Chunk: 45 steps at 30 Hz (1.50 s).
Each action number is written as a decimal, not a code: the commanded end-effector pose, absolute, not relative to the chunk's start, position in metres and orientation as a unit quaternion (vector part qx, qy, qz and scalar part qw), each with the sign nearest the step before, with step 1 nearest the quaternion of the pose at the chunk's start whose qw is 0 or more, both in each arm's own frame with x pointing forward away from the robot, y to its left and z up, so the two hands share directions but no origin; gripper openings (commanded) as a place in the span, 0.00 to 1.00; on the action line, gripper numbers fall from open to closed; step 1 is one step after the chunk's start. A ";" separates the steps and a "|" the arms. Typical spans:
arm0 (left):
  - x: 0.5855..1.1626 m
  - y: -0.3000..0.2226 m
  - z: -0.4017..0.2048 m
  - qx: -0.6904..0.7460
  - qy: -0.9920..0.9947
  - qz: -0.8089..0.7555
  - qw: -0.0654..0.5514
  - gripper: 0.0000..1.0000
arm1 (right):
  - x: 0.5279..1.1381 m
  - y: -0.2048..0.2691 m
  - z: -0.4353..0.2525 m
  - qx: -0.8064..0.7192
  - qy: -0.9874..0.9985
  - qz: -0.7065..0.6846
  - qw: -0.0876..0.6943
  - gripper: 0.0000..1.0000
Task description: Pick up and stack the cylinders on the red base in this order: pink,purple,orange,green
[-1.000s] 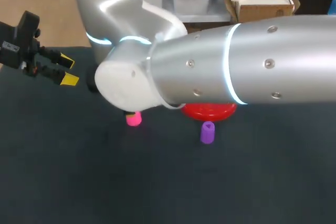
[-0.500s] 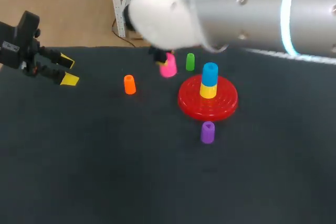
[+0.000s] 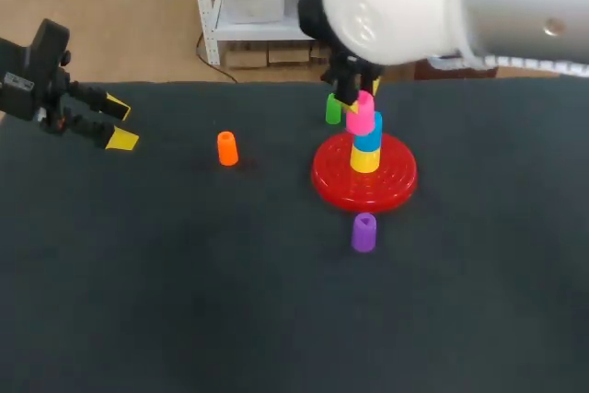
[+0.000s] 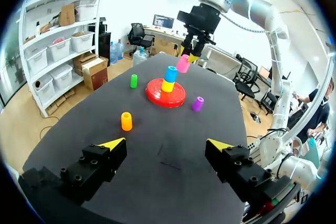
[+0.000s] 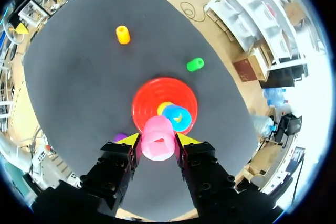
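Out at the left edge of the dark cloth-covered table point(image 3: 184, 301), the left gripper point(image 3: 120, 123) hangs with its yellow-tipped fingers spread wide and nothing between them; its own wrist view point(image 4: 165, 144) confirms that, just bare cloth under the open jaws. Moving right, the small orange plastic cylinder point(image 3: 226, 148) stands upright on its own, well apart from everything, ahead of the left gripper point(image 4: 126, 120). Next comes the small green plastic cylinder point(image 3: 333, 109), upright toward the far side of the table, just beyond the rim of the round red plastic base point(image 3: 331, 177). On the base's middle there is a stack: a yellow cylinder point(image 3: 364, 159) at the bottom and a blue cylinder point(image 3: 371, 135) on top of it. Right above that, the right arm reaches in from the right, and the right gripper point(image 5: 157, 140) is clamped on the pink plastic cylinder point(image 3: 362, 115), both yellow tips pressing its sides. The pink one point(image 5: 157, 136) is held in the air over the base, close beside and above the blue top, a little off its axis and not seated on it. On the near side of the base, just off its rim, the purple plastic cylinder point(image 3: 363, 232) stands upright on the cloth.
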State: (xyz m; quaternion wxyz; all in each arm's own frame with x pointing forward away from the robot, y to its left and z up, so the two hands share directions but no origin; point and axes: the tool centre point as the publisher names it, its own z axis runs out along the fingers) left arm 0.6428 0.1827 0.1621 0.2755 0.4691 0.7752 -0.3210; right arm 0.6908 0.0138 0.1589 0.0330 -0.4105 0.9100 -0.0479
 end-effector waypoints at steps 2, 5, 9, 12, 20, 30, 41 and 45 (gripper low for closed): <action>0.643 0.183 0.161 0.469 0.774 -0.321 0.277 1.00 | 0.691 -0.003 0.156 -0.406 0.909 -0.023 0.088 0.00; 0.643 0.183 0.161 0.469 0.774 -0.321 0.277 1.00 | 0.698 -0.007 0.156 -0.400 0.912 -0.019 0.089 0.00; 0.643 0.183 0.161 0.469 0.774 -0.321 0.277 1.00 | 0.709 -0.007 0.158 -0.398 0.913 -0.007 0.090 0.00; 0.643 0.183 0.161 0.469 0.774 -0.321 0.277 1.00 | 0.716 -0.004 0.161 -0.407 0.910 0.000 0.079 0.00; 0.643 0.183 0.161 0.469 0.774 -0.321 0.277 1.00 | 0.726 -0.006 0.164 -0.423 0.905 0.008 0.045 0.00; 0.643 0.183 0.161 0.469 0.774 -0.321 0.277 1.00 | 0.734 -0.004 0.151 -0.442 0.897 0.018 0.010 0.00; 0.643 0.183 0.161 0.469 0.774 -0.321 0.277 1.00 | 0.724 0.002 0.132 -0.451 0.892 0.020 -0.011 0.00; 0.643 0.183 0.161 0.469 0.774 -0.321 0.277 1.00 | 0.714 0.000 0.125 -0.445 0.895 0.014 -0.019 0.00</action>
